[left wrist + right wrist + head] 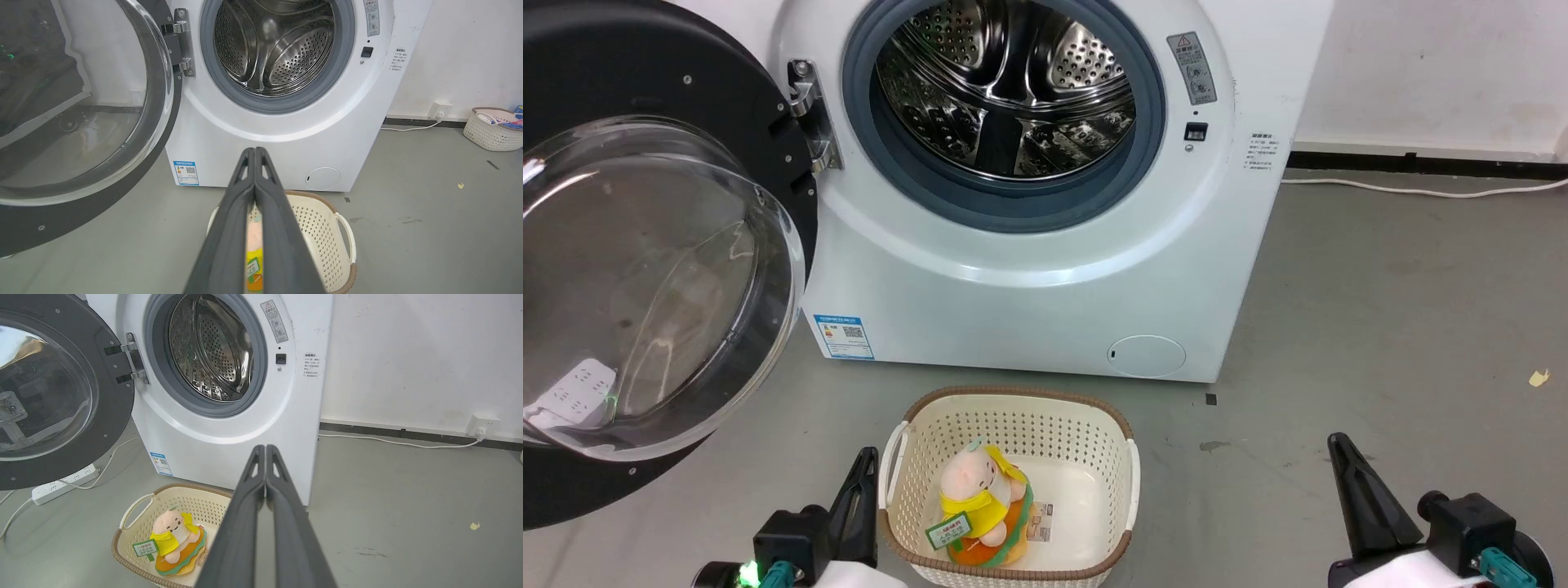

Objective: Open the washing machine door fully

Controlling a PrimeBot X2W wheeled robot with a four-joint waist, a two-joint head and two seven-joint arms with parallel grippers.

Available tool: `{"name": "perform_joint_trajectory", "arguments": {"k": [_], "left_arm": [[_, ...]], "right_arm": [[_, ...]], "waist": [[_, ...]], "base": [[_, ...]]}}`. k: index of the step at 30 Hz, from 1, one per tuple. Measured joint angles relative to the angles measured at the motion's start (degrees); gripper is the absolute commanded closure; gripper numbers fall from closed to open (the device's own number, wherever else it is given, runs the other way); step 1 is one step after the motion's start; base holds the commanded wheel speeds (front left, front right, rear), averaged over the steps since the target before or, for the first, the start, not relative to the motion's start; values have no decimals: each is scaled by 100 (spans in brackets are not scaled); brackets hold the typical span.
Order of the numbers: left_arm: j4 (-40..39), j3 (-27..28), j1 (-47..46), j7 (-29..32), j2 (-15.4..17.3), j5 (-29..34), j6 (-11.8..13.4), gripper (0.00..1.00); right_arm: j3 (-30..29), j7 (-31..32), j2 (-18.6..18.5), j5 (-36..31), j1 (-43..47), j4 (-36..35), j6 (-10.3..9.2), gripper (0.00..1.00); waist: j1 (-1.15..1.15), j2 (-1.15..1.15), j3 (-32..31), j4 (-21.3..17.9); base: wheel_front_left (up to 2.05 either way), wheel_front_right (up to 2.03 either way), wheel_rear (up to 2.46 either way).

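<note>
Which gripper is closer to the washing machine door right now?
Left. The left gripper sits by the lower edge of the open washing machine door, beside the basket. The right gripper is on the far side of that basket, well away.

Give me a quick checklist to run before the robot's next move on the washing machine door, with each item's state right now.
1. Washing machine door clear of the drum opening: ok.
2. Door at its full-open stop: cannot tell.
3. Left gripper shut, holding nothing: ok.
4. Right gripper shut, holding nothing: ok.
5. Both grippers apart from the door: ok.
6. Basket stands apart from the door: ok.
</note>
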Motion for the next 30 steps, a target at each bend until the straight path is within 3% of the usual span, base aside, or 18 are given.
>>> {"name": "perform_joint_trajectory", "arguments": {"k": [30], "left_arm": [[-234,163,-16,342,-27,204,-15,100]], "right_arm": [[-2,350,0,-145,-91,-162,0,100]], "waist": [[0,0,34,-2]], "base": [[0,0,0]]}}
